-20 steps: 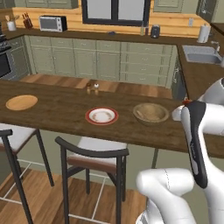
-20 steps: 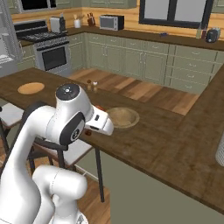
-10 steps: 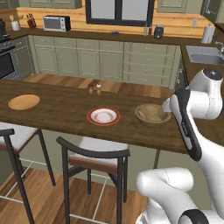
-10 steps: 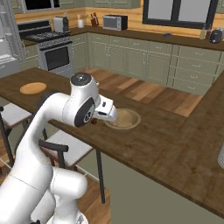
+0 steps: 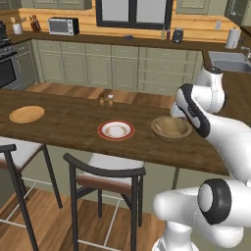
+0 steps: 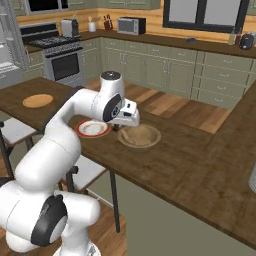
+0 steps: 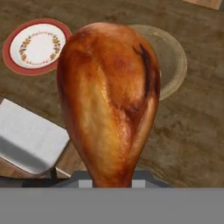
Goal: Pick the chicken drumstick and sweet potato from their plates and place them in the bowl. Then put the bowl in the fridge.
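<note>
The chicken drumstick [image 7: 109,100] stands upright and large in the hand view, its thin end down between the jaws, which are shut on it. My gripper [image 6: 120,126] hangs high above the counter at the near-left rim of the wooden bowl [image 6: 139,136] [image 5: 170,128] [image 7: 175,57]. The white plate with a red rim [image 5: 116,130] [image 6: 91,128] [image 7: 35,46] lies bare to the left of the bowl. A flat wooden plate [image 5: 27,114] [image 6: 38,100] sits further left. The sweet potato is out of view. The grey fridge [image 6: 7,45] stands at the far left.
Two stools [image 5: 105,169] with white seats [image 7: 30,140] stand under the counter's [image 5: 63,122] near edge. A salt and pepper pair [image 5: 106,98] sits at its far edge. Behind are green cabinets, a stove [image 6: 62,62] and a sink [image 5: 230,55].
The arm has swung from the near right side in over the counter, bringing the hand to the bowl's rim. Bowl and plates have stayed put.
</note>
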